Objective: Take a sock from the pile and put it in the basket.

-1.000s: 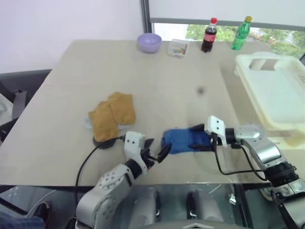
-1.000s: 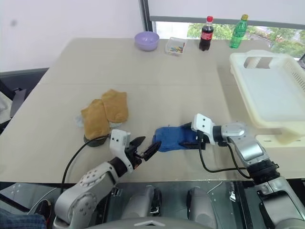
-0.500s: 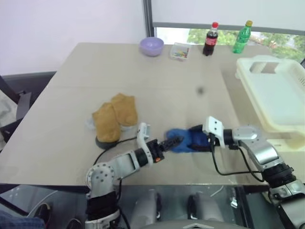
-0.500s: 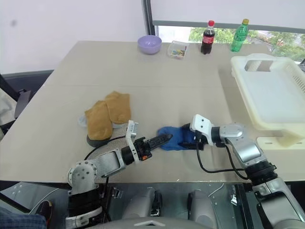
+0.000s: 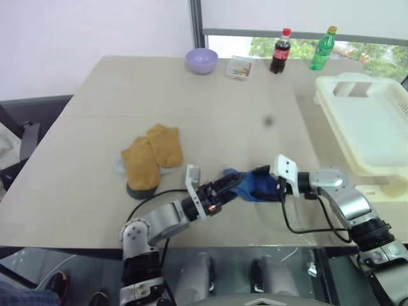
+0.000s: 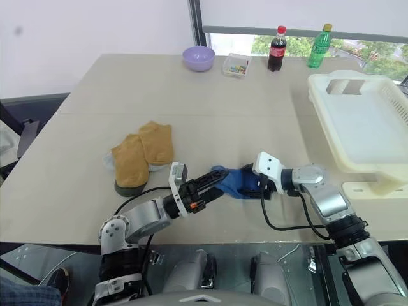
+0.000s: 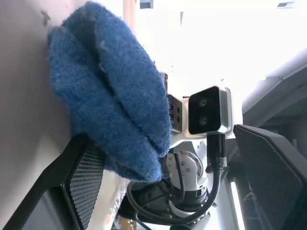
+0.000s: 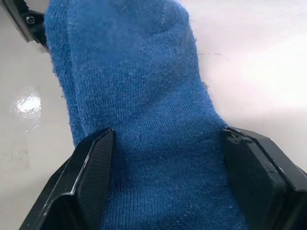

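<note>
The beige bench (image 5: pixel 210 108) carries everything. Largest on it is one cream-white basket (image 5: pixel 373 127) at its right edge, well apart from the socks. Two mustard-yellow socks (image 5: pixel 152 156) lie side by side, touching, left of centre. Blue socks (image 5: pixel 255 183), folded together so their count cannot be told, lie near the front edge between the two arms.

The right pincer (image 8: pixel 168 167) has its fingers (image 8: pixel 91 163) spread wide, one on each side of the blue socks, pressed against the fabric. The left pincer (image 5: pixel 224 187) reaches in level from the other side, its fingers apart; one finger (image 7: pixel 81 177) touches the blue fabric's near end.

At the far edge stand one lavender bowl (image 5: pixel 202 60), one small clear tray (image 5: pixel 239 65), one dark cola bottle (image 5: pixel 280 51) with a red label whose writing is too small to read, and one green bottle (image 5: pixel 323 48).
</note>
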Robot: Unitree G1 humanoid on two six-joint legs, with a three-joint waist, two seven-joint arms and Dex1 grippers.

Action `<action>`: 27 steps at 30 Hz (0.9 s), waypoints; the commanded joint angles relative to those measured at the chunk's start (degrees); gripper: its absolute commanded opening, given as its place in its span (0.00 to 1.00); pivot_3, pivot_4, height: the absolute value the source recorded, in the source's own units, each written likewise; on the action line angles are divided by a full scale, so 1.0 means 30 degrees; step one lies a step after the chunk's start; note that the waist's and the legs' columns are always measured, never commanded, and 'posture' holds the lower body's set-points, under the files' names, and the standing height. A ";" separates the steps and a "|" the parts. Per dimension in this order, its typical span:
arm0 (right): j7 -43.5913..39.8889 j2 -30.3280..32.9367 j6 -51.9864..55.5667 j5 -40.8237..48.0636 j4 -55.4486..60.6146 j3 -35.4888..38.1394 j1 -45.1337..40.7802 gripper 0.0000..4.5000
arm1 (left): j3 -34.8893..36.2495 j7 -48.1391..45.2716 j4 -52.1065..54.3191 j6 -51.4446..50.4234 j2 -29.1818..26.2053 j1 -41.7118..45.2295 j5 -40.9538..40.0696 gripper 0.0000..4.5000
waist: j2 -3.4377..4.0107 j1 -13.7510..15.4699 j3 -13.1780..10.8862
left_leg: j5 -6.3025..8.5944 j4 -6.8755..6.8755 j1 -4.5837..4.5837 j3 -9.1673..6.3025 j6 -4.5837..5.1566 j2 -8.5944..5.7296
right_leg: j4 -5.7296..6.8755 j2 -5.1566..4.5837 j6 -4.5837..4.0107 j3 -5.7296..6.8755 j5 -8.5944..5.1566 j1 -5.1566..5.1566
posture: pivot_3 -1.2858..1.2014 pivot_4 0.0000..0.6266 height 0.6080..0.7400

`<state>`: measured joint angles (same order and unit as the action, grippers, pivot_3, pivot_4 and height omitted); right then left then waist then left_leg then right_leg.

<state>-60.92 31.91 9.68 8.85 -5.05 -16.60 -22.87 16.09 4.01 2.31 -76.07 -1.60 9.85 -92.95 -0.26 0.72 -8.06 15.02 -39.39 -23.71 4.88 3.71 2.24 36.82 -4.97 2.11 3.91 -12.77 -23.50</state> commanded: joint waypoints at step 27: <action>0.0386 -0.0371 -0.0383 -0.0861 -0.0482 0.0008 -0.0137 0.81 | -0.2345 -0.4918 0.0887 0.4877 -0.3141 0.0815 0.5658 0.98 | -0.0001 -0.0068 -0.0034 | 0.0018 0.0047 -0.0015 0.0013 -0.0047 0.0021 | -0.0024 -0.0106 -0.0012 0.0003 0.0000 -0.0064 | 0.52 0.24 0.95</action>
<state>-60.73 30.78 8.44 7.79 -5.59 -16.61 -23.24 8.48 -10.02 5.00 -62.90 -11.60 11.58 -76.53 -0.27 0.52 -8.16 15.08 -39.24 -23.76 4.91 3.57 2.31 36.75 -5.29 2.07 3.92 -12.77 -23.69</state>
